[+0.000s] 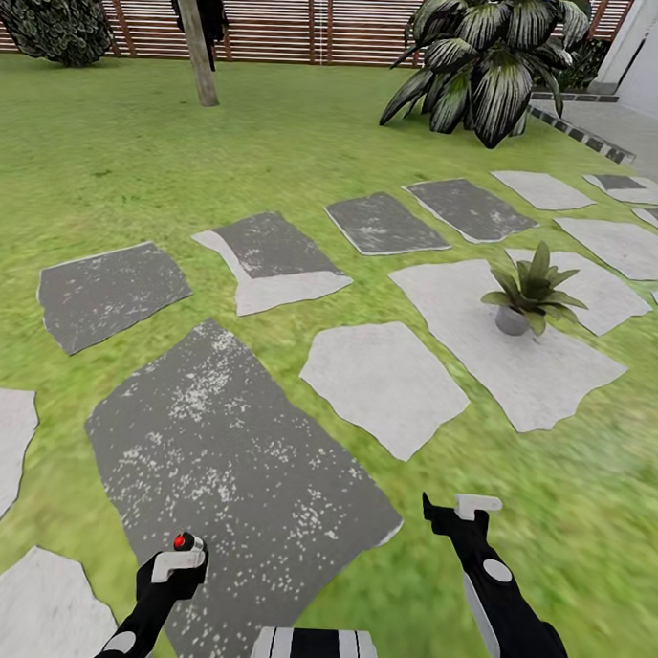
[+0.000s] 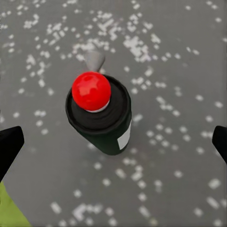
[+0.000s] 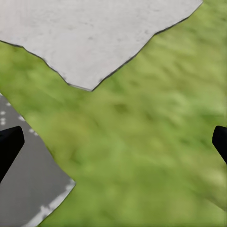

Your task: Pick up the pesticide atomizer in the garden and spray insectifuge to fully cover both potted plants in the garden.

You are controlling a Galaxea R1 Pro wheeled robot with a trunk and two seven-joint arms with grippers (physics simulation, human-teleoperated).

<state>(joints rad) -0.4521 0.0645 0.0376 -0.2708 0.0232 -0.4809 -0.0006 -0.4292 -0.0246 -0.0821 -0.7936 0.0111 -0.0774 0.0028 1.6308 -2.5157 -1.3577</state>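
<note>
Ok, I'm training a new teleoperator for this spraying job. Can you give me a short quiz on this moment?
1. True or false: the left fingers are closed on the pesticide atomizer.
2. The potted plant stands on: A) grass, B) a pale stone, C) a dark stone.
3. What colour is the knob on top of the pesticide atomizer?

Key: 1. False, the fingers are spread wide with the bottle untouched between them. 2. B, the pale stone. 3. Red.
</note>
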